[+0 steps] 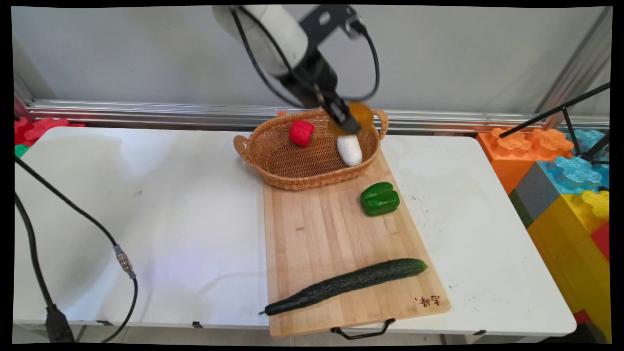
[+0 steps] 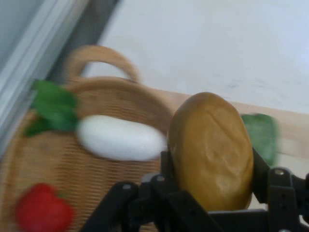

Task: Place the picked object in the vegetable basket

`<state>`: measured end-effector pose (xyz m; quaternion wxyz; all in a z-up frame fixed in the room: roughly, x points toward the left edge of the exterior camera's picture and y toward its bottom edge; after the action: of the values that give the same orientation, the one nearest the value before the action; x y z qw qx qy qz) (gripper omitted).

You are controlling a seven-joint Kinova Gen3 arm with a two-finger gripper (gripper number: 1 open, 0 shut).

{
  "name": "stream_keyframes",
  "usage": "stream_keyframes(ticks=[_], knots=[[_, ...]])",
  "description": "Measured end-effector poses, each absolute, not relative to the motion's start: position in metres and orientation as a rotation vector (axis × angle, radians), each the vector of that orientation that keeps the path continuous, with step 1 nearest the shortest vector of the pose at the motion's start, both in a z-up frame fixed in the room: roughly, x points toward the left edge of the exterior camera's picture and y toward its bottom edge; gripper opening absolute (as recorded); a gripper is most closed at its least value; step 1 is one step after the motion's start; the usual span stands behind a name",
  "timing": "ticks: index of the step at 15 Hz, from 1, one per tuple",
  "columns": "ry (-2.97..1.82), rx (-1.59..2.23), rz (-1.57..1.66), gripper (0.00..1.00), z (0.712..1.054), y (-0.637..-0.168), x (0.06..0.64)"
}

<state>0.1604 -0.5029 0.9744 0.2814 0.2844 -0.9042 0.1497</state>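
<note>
Holding the golden-brown potato between its two fingers, the gripper hangs above the far right part of the wicker basket, near its right handle. The jaws are clamped on the potato from both sides, as the hand view shows well.

Below, inside the basket, you have a white radish with green leaves and a red pepper. The radish lies just under the gripper, along the right wall, and the red pepper sits well apart from it toward the far left side.

If you lower the hand here, I judge that you should keep it slow and vertical, because the potato is round and smooth and could turn in the grip. Watch the rim and the handle: the fingers are near both. The radish takes much of the floor on this side, so a spot between the radish and the red pepper looks safer to me. A drop from this height could make the potato roll against the others.

On the wooden cutting board in front of the basket, a green pepper and a long cucumber lie untouched, well apart from the hand.
</note>
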Motion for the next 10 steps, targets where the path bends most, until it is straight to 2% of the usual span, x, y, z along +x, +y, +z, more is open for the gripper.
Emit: stream_keyframes(ticks=[4, 10], knots=[[-2.396, 0.842, 0.508, 0.00, 0.972, -0.539, 0.180], [-2.446, 0.970, 0.464, 0.00, 0.898, -0.581, 0.208]])
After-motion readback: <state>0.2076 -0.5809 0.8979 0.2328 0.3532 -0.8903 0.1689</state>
